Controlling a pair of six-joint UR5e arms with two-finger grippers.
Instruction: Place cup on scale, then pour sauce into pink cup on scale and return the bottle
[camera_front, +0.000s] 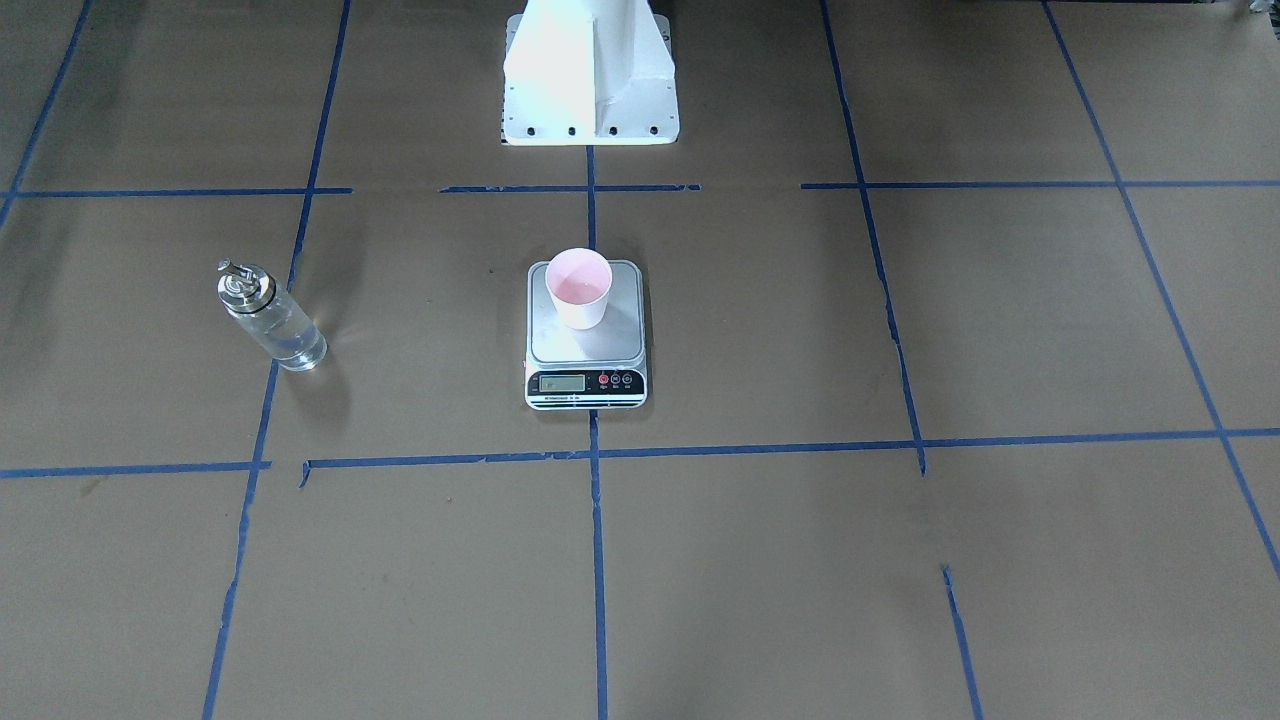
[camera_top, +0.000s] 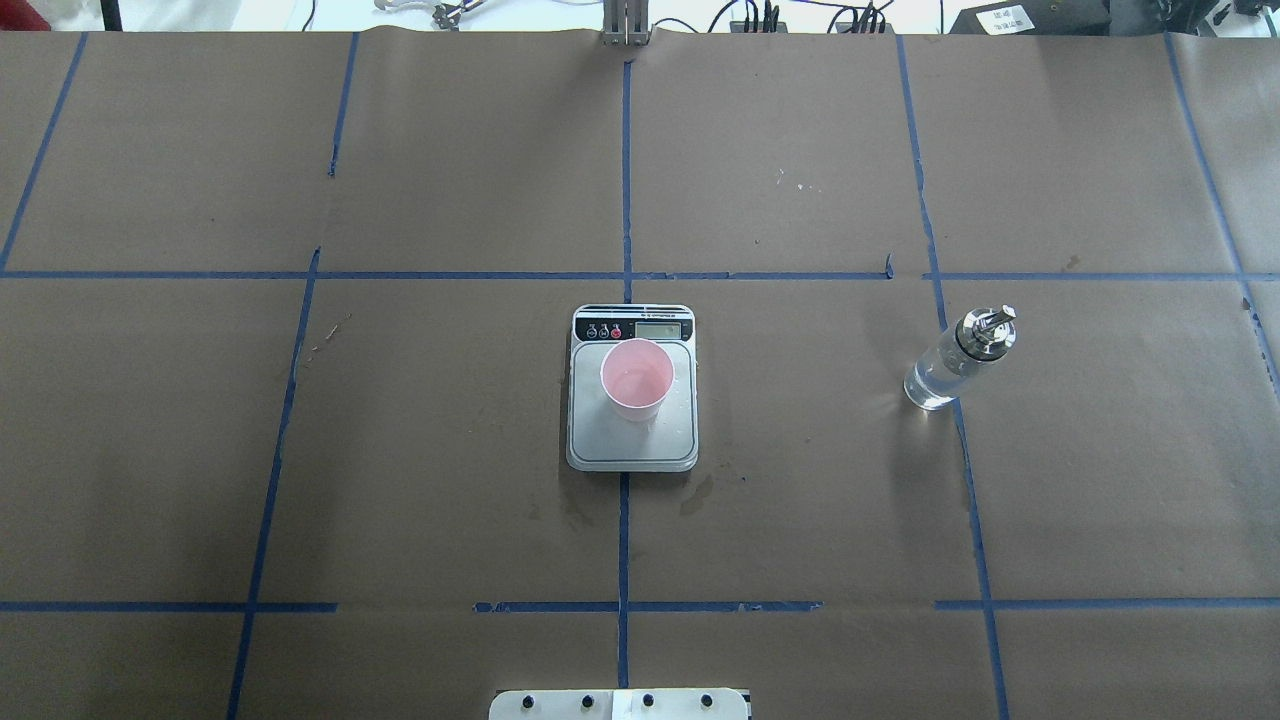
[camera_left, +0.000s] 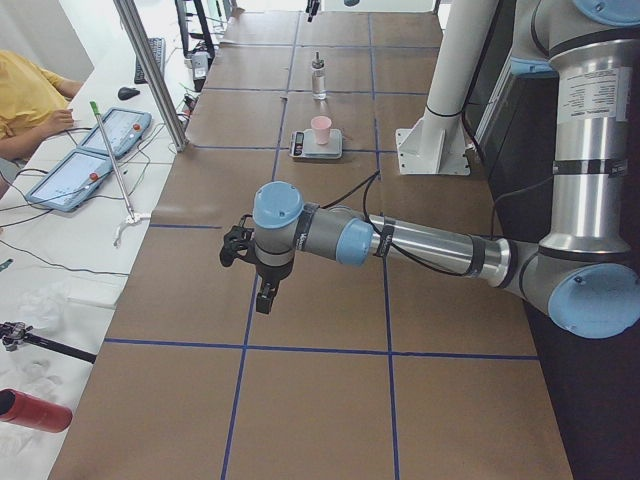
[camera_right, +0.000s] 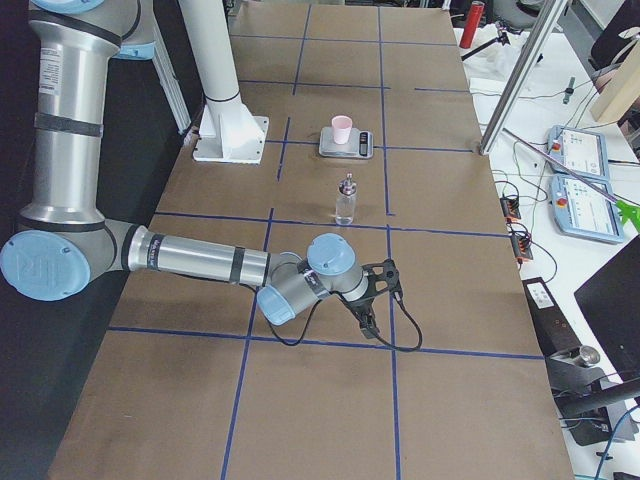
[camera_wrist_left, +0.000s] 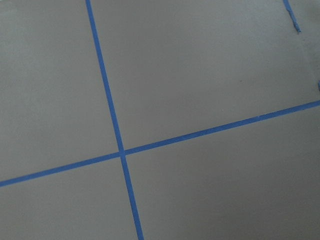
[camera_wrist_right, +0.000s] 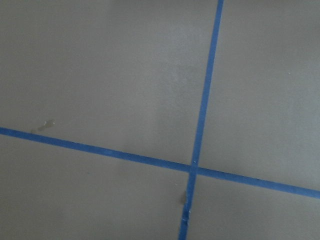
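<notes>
The pink cup (camera_front: 579, 288) stands upright on the scale (camera_front: 586, 348), near the platform's middle; from overhead the cup (camera_top: 637, 380) sits just below the scale's (camera_top: 632, 447) display strip. The clear glass bottle (camera_top: 955, 362) with a silver cap stands upright on the table on the robot's right, well apart from the scale. The sauce is barely visible through the glass. Neither gripper touches anything. The left gripper (camera_left: 265, 296) hangs above bare table far from the scale; the right gripper (camera_right: 368, 322) hovers beyond the bottle (camera_right: 346, 200). I cannot tell if either is open or shut.
Brown paper with a blue tape grid covers the table. The white robot pedestal (camera_front: 590, 80) stands behind the scale. Damp stains (camera_top: 695, 492) mark the paper near the scale. A person (camera_left: 30, 100), tablets (camera_left: 95, 150) and a metal post (camera_left: 155, 70) line the operators' side.
</notes>
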